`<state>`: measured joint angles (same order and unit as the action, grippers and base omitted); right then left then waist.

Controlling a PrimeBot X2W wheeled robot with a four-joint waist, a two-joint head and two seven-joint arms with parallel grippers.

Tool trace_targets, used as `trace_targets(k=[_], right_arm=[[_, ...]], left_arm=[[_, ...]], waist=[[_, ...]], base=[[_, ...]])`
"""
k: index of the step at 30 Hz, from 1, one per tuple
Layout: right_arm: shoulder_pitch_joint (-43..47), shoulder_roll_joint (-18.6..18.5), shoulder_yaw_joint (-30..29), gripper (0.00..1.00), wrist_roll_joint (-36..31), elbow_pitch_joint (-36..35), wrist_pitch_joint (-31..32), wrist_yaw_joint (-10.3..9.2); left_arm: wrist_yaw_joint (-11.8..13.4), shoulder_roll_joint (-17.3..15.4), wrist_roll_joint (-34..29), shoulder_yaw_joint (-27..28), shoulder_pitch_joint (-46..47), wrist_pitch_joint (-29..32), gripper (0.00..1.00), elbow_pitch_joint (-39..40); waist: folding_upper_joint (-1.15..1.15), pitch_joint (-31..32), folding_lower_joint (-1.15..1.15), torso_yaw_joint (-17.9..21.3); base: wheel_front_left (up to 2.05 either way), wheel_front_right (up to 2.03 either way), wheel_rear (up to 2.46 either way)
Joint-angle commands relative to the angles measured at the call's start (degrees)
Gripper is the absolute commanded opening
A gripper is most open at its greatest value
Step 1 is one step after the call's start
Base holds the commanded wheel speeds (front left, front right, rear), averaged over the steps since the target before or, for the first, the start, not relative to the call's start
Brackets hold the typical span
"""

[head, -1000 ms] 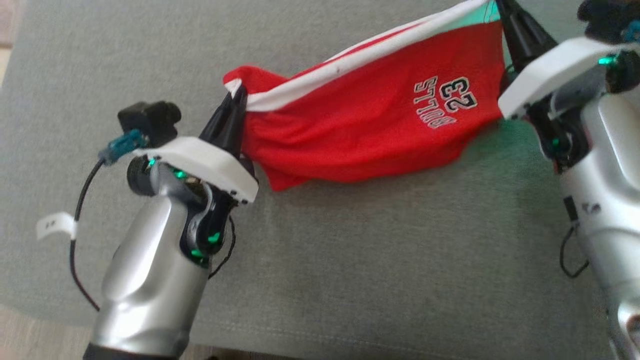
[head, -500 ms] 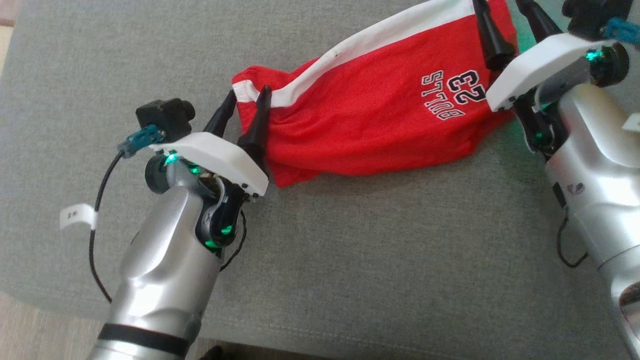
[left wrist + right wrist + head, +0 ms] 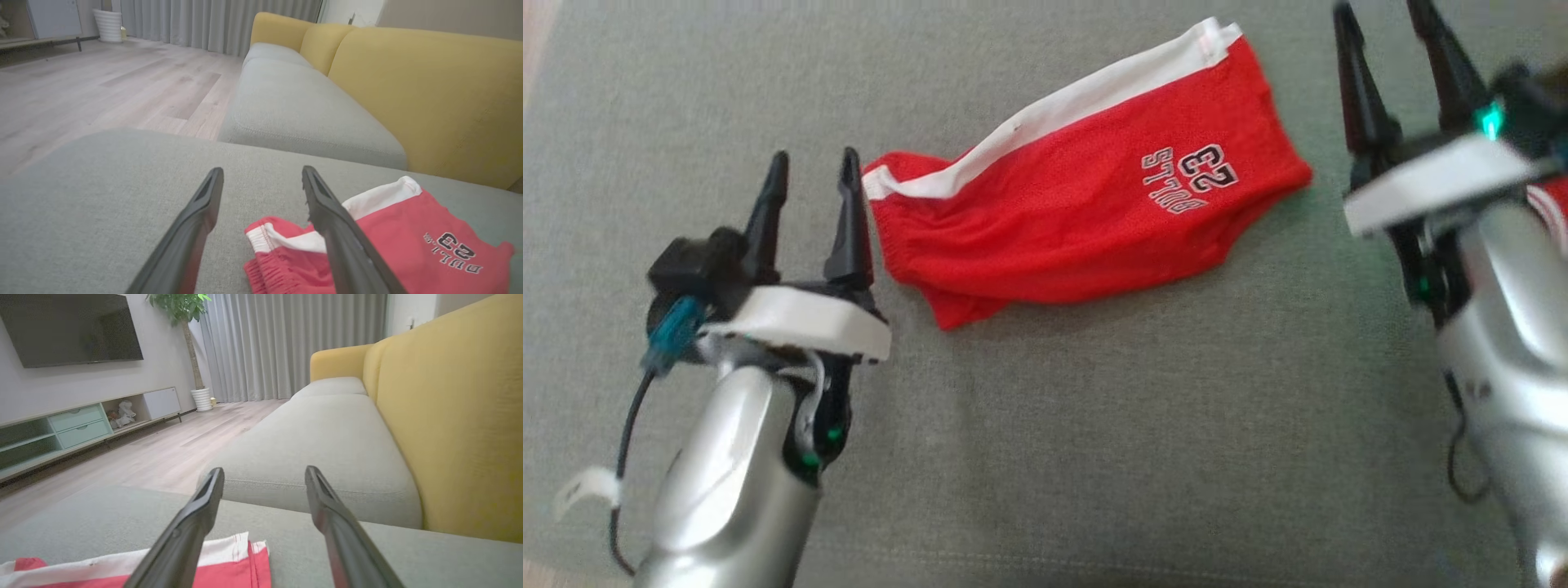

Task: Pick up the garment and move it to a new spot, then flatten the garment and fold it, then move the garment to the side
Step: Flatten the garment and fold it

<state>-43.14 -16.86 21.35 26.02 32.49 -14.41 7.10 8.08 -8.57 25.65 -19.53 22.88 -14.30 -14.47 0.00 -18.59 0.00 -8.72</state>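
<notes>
As laid slantwise on the grey sofa cushion (image 3: 1045, 457), leaves the red garment (image 3: 1086, 220) free of both jaws: left jaws parted and empty just beside its bunched near-left end, right jaws parted and empty near its far-right end, probably poised for flattening.

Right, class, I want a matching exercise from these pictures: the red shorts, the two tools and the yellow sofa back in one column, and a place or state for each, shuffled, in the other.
Column one
1. red mesh shorts with a white side stripe
2. left tool
3. right tool
4. yellow fabric sofa backrest

Column two
A. lying loose on the grey fabric seat cushion
B. upright behind that cushion
C. open, off the end of the shorts with the 23 print
D. open, beside the gathered end of the shorts

Pairs: 1-A, 2-D, 3-C, 4-B
</notes>
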Motion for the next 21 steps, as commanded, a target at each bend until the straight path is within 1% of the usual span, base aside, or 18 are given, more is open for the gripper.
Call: trace_targets(k=[1, 4, 10, 13, 16, 21], right_arm=[[4.4, 0.5, -2.0, 1.00, -2.0, -4.0, -0.6, 0.39], [11.4, 1.8, -7.1, 1.00, -5.0, -9.2, 0.2, 0.39], [25.9, 5.9, -15.0, 1.00, -11.0, -22.5, 6.2, 0.39], [31.5, 7.7, -16.7, 1.00, -13.7, -28.9, 9.5, 0.39], [35.2, 8.8, -17.7, 1.00, -15.3, -34.0, 12.2, 0.39], [38.0, 9.9, -18.8, 1.00, -16.3, -39.3, 15.0, 0.39]], left_arm=[[0.6, -2.5, -1.7, 3.2, -1.0, -0.7, 1.00, 4.7], [1.1, -3.7, -3.9, 3.7, -4.7, -0.7, 1.00, 7.9], [1.3, -5.1, -5.7, 2.8, -9.9, -0.7, 1.00, 10.1], [1.7, -5.3, -5.8, 2.5, -11.6, -0.7, 1.00, 10.4], [2.2, -5.5, -6.1, 2.0, -12.8, -0.4, 1.00, 10.8], [2.2, -5.7, -5.9, 1.7, -13.4, -0.1, 1.00, 10.8]], waist=[[0.00, 1.9, 0.00, 1.3], [0.00, 3.1, 0.00, 2.0], [0.00, 4.8, 0.00, 2.9], [0.00, 5.4, 0.00, 3.4], [0.00, 5.7, 0.00, 3.6], [0.00, 5.7, 0.00, 3.7]], base=[[0.00, 0.00, 0.00], [0.00, 0.00, 0.00], [0.00, 0.00, 0.00], [0.00, 0.00, 0.00], [0.00, 0.00, 0.00], [0.00, 0.00, 0.00]])
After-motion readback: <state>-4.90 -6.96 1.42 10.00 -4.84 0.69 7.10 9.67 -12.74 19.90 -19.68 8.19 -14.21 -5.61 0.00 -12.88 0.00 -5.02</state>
